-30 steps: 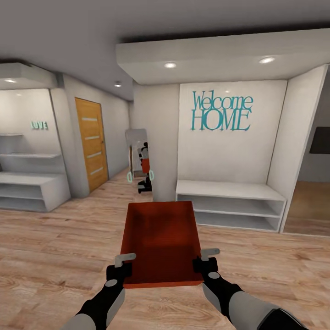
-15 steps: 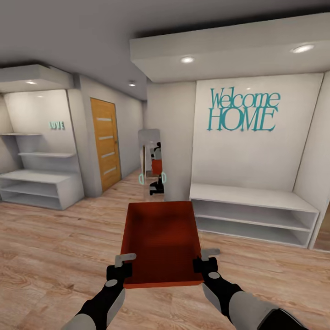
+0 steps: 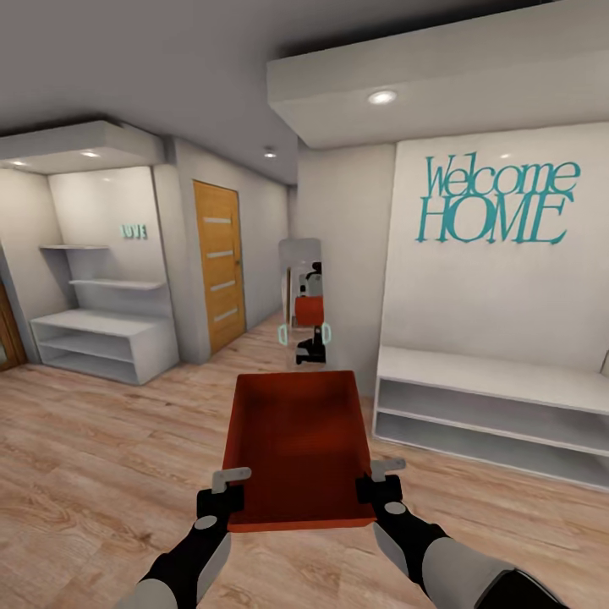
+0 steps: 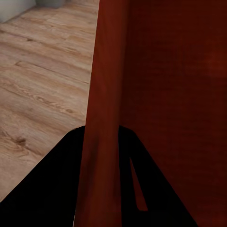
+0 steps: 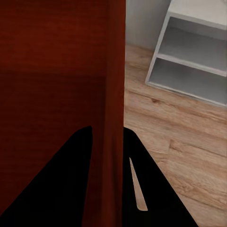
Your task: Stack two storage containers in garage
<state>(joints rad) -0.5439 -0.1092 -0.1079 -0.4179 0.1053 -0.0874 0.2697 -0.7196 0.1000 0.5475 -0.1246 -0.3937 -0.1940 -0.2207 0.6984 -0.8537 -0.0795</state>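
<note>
I hold one orange-red storage container (image 3: 296, 444) tilted in front of me, its open top facing back toward me and nothing inside. My left gripper (image 3: 222, 499) is shut on its left wall near the near corner. My right gripper (image 3: 378, 491) is shut on its right wall. In the left wrist view the container wall (image 4: 106, 94) runs between the dark fingers of the left gripper (image 4: 101, 135). The right wrist view shows the same for the container wall (image 5: 113, 71) and the right gripper (image 5: 108, 132). The other container and the garage are out of view.
Light wood-plank flooring (image 3: 93, 457) lies all around. A low white shelf bench (image 3: 499, 397) stands at the right under a teal "Welcome HOME" sign (image 3: 495, 199). At the left stands a white shelf unit (image 3: 106, 338). Ahead are a wooden door (image 3: 220, 262), a corridor and a mirror (image 3: 303, 296).
The whole view has swung to the left, so the walls, door and shelves sit further right in the picture. The container and both grippers keep the same place in the view.
</note>
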